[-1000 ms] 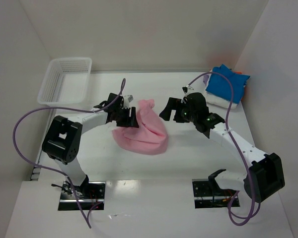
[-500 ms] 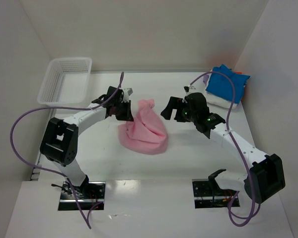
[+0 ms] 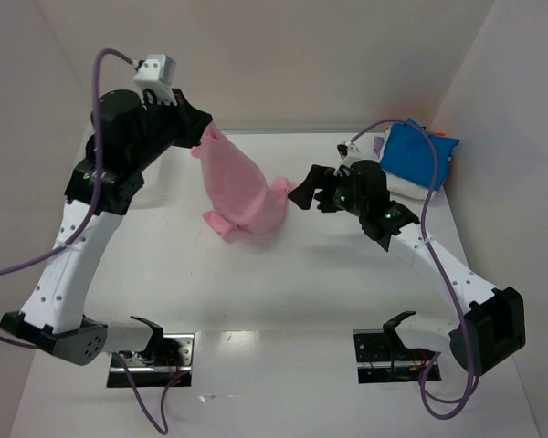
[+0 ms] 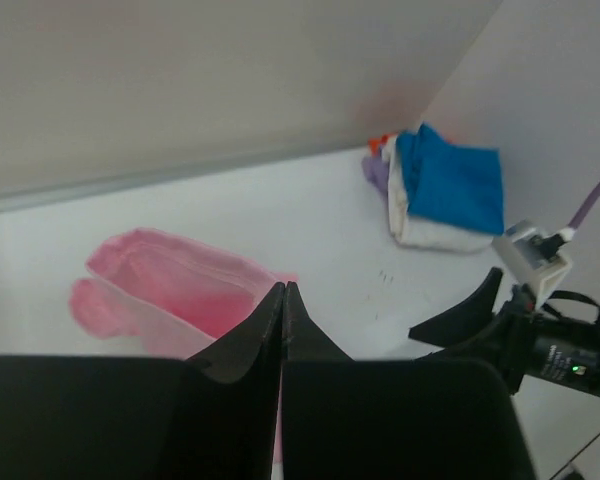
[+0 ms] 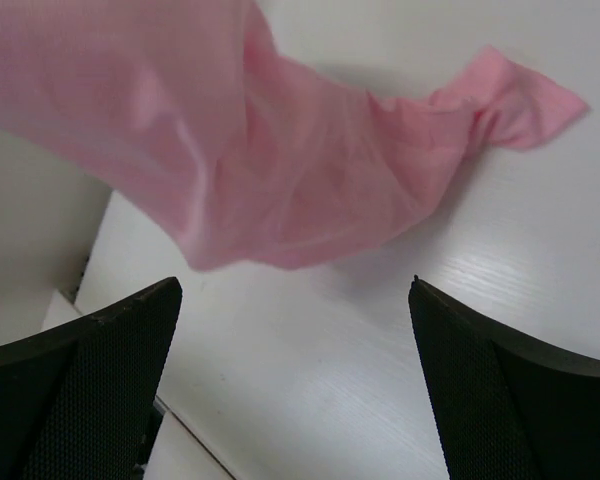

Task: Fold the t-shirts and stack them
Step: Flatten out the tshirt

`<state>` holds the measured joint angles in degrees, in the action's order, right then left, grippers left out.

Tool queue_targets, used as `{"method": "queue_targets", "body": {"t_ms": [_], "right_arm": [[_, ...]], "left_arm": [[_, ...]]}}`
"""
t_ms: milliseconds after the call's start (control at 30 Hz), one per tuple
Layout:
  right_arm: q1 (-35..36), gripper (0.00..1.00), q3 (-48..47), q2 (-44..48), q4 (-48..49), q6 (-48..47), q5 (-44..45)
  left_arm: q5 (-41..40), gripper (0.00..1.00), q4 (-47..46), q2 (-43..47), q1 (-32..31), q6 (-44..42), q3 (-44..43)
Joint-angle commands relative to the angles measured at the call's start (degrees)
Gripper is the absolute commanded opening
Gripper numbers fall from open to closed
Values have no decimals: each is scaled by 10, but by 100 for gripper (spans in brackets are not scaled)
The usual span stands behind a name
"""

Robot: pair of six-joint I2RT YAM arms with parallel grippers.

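While the left gripper [image 3: 204, 137], pinched shut on the top of the pink t-shirt [image 3: 239, 187], holds it high, the cloth slants down to the table [image 3: 301, 274], its low tip just beside the right gripper [image 3: 303, 193], jaws spread.

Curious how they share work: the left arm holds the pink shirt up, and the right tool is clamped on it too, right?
Half right. The left tool holds the pink shirt up, but the right tool is open, gripping nothing; the right wrist view shows it.
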<state>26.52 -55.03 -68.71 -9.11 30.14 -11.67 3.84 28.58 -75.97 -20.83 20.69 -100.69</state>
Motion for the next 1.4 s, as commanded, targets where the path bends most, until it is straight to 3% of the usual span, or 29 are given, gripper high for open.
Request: {"method": "queue_targets", "body": {"t_ms": [0,267,433,967,1367], "right_arm": [[12,100,-26,15,130,-36,-99],[30,100,-59,-65,166,-26,-78],[30,100,-83,-141,152,-49,-39],[30,100,-259,-423,88,-32,30],[30,90,-344,-513,34,-26,35]], "left_arm": [[-23,0,34,17,3,-16,-23],[-88,0,84,92,3,-6,-22],[-141,0,132,164,3,23,53],[-118,0,186,280,3,89,175],[-130,0,197,302,3,84,187]]}}
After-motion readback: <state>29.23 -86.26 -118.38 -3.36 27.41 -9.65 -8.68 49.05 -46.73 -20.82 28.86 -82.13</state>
